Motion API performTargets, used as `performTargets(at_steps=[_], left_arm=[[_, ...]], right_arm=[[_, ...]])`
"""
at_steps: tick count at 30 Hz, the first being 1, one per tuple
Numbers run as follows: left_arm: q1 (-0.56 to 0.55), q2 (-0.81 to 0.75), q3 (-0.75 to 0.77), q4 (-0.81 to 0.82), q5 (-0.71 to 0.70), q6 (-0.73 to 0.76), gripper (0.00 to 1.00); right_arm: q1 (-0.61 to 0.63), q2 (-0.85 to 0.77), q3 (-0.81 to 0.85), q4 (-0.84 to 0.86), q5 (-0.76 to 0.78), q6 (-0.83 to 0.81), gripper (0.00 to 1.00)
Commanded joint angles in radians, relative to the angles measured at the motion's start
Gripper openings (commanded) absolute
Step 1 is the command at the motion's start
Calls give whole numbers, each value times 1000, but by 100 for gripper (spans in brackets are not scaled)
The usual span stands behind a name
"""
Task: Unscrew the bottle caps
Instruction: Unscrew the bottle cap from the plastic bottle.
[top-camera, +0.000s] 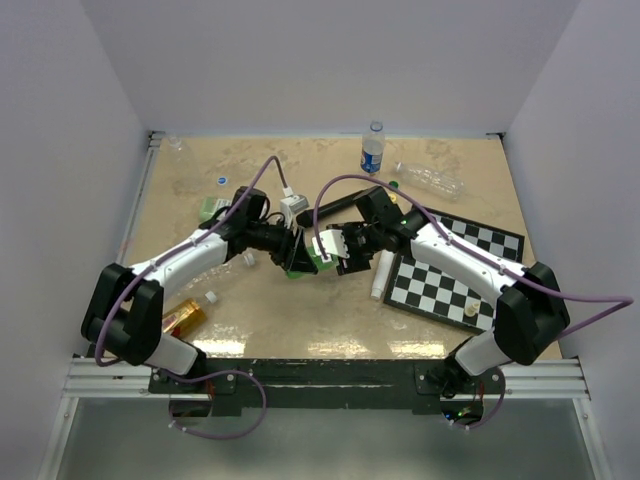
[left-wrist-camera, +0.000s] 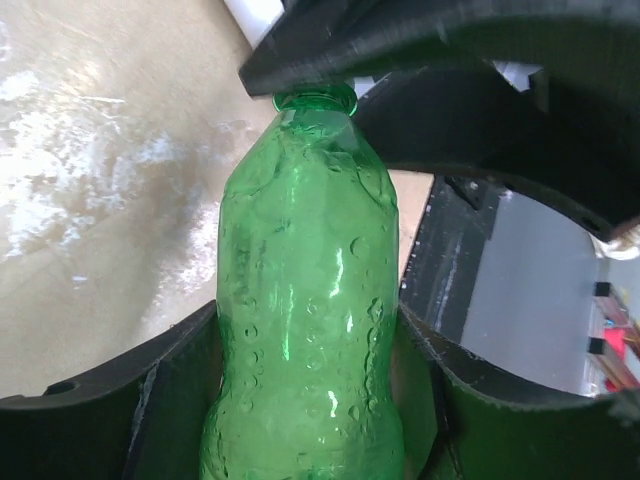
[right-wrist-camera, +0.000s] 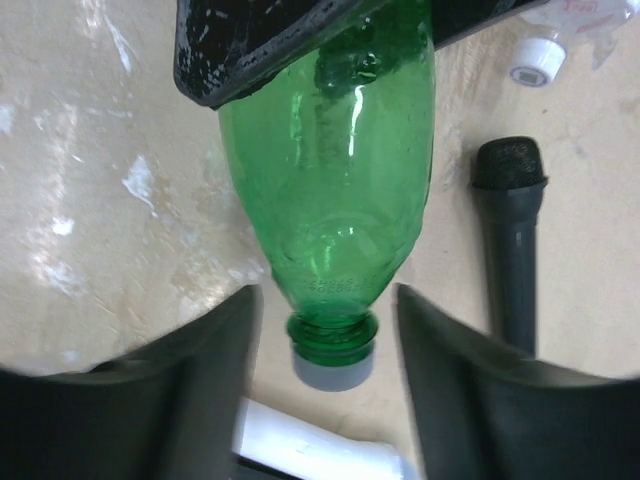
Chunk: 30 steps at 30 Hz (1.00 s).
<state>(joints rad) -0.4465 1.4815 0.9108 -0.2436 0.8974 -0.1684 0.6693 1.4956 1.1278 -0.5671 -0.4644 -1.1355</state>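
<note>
Left gripper (left-wrist-camera: 305, 335): clamped on green bottle (left-wrist-camera: 310, 250) body.
Right gripper (right-wrist-camera: 328, 305): stood parted around cap (right-wrist-camera: 335, 370), untouching.
Technique, judged: needed square pinch on cap before twisting.

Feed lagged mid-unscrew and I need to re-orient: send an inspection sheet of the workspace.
Surface: beige mottled tabletop, whitish patches.
Job's things: bright green plastic bottle held mid-table, pale grey screw cap on its neck; blue-labelled clear bottle upright at back; clear crinkled bottle lying right of it.
Clutter: black-and-white chessboard, black microphone.
End effectors: left end effector clamps the green bottle's body; right end effector open either side of the cap, not touching.
Cables: purple cables loop over both arms; no snag seen.
Surroundings: plain white walls.
</note>
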Motion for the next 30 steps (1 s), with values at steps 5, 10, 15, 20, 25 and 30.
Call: performTargets(at_steps=[5, 10, 15, 20, 25, 30], left_arm=[[-3, -254, -134, 115, -205, 113, 0], [-14, -449, -246, 210, -252, 219, 0], [-60, -630, -384, 332, -261, 360, 0], [-69, -728, -452, 386, -261, 428, 0], [-69, -736, -452, 392, -282, 415, 0], [-67, -737, -452, 397, -287, 411, 0]], right_arm=[[-105, -70, 87, -92, -114, 22, 86], [-183, -161, 109, -50, -172, 155, 98], [-292, -180, 116, 147, -375, 673, 98], [-295, 14, 228, -213, -821, 463, 84], [-280, 71, 224, -252, -899, 413, 80], [-223, 51, 198, -182, -876, 487, 73]])
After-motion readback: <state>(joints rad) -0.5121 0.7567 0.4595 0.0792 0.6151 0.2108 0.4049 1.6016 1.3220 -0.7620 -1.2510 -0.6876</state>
